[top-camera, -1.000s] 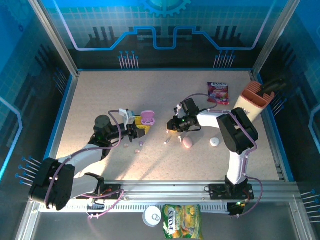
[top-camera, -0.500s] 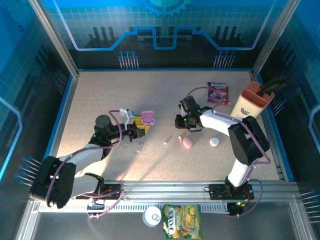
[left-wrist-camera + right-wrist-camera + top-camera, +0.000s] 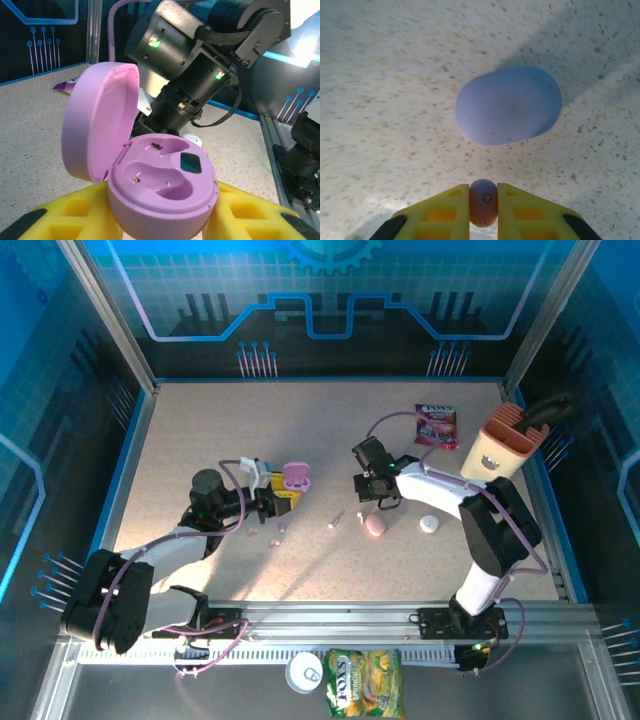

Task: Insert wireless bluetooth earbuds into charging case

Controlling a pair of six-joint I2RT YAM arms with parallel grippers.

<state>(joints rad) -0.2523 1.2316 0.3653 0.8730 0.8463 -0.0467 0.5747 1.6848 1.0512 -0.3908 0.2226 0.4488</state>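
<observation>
Now right gripper (image 3: 366,488) is clamped on a lilac earbud (image 3: 483,202) over a closed case (image 3: 509,105), and the open case (image 3: 160,175), empty sockets up, sits pinched in left gripper (image 3: 282,498) off to its left

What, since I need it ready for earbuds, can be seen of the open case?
The case is glossy lilac-pink plastic, pebble-shaped, and open: its round lid stands up on its hinge. The base shows two empty moulded wells with dark specks and a small dark screen. It sits upright, pinched between the yellow left fingers.
</observation>
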